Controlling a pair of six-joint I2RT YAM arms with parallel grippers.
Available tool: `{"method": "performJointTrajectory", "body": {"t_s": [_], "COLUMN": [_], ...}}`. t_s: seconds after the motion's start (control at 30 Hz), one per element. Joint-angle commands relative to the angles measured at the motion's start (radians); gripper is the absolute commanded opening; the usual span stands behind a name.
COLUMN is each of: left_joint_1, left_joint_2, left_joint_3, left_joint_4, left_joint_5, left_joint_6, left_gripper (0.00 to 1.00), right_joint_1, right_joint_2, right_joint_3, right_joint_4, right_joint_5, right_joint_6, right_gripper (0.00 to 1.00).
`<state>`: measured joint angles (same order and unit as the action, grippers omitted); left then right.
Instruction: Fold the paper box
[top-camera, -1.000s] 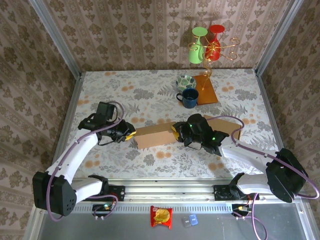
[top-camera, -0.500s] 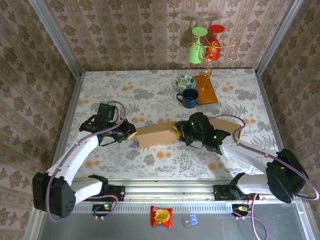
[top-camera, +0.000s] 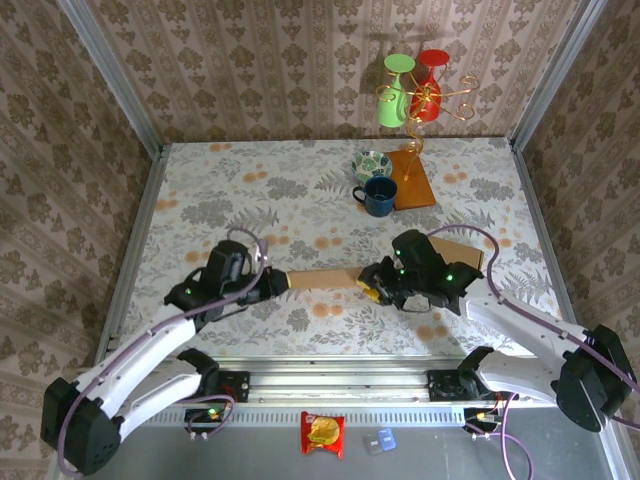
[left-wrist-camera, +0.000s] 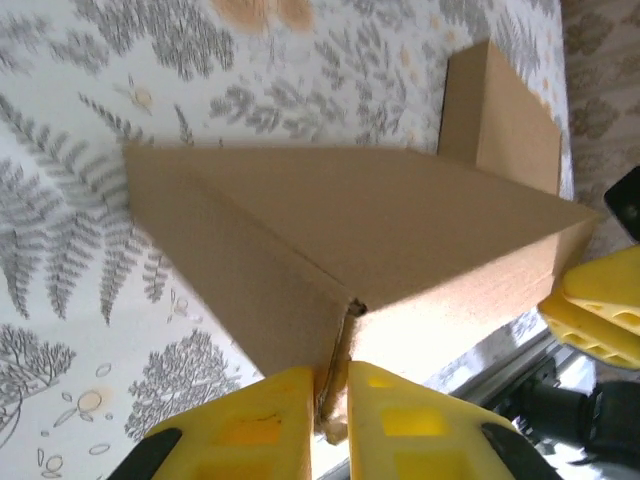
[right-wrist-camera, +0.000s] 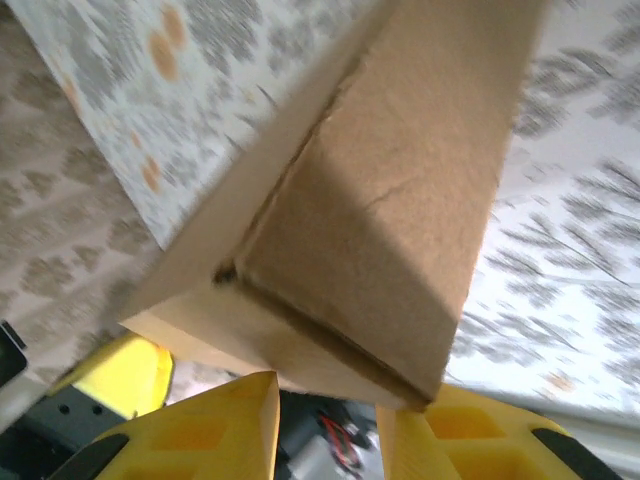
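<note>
Cardboard box (top-camera: 325, 280), partly formed, spans between the end effectors: left end effector (left-wrist-camera: 330, 400) pinches its seam edge, right end effector (right-wrist-camera: 325, 405) clamps the opposite end. No flap stands unfolded; judged roughly midway.

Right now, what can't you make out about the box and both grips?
1. Top view: the wrists cover both ends of the paper box, hiding the contact.
2. Left wrist view: left gripper pinches a seam; panels hide the box's inside.
3. Right wrist view: blurred; box runs off the top edge, right gripper fingers cut off below.
</note>
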<state>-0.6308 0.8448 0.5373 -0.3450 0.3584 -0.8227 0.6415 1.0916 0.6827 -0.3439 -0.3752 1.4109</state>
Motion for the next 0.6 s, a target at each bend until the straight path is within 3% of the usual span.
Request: {"method": "performJointTrajectory", "body": {"t_s": [0.0,0.27,0.43,0.5,0.53,0.57], "left_joint_1": [-0.058,-0.094,-0.094,-0.078,-0.057,-0.023], "left_joint_2": [-0.037,0.01,0.056,0.047,0.045,0.048], "left_joint_3": [-0.138,-0.249,-0.171,-0.11,-0.078,-0.039], "left_joint_4": [0.052,0.207,0.185,0.123,0.096,0.061], "left_joint_5": [-0.097,-0.142,-0.16,-0.186,-0.189,-0.184], "left_joint_6": [-0.098,-0.178,-0.17,-0.145,-0.127,-0.107], "left_gripper": [0.17,0.19,0.22,0.29,0.33,0.38], "right_joint_1": [0.003,-0.021,-0.054,-0.096,-0.123,-0.167], "right_joint_2": [-0.048,0.013,0.033,0.003,-0.014,-0.041], "right_joint_3": [-0.087,-0.169,-0.044,0.035,0.068,0.097], "right_joint_4": [-0.129,0.002,-0.115,-0.231,-0.275,-0.319], "right_joint_5": [-0.106,-0.12,-0.061,0.006,0.039,0.071], "right_joint_6": [-0.082,-0.094,-0.234,-0.338,-0.389,-0.451], "right_gripper": [0.33,0.38,0.47,0.55,0.84,1.0]}}
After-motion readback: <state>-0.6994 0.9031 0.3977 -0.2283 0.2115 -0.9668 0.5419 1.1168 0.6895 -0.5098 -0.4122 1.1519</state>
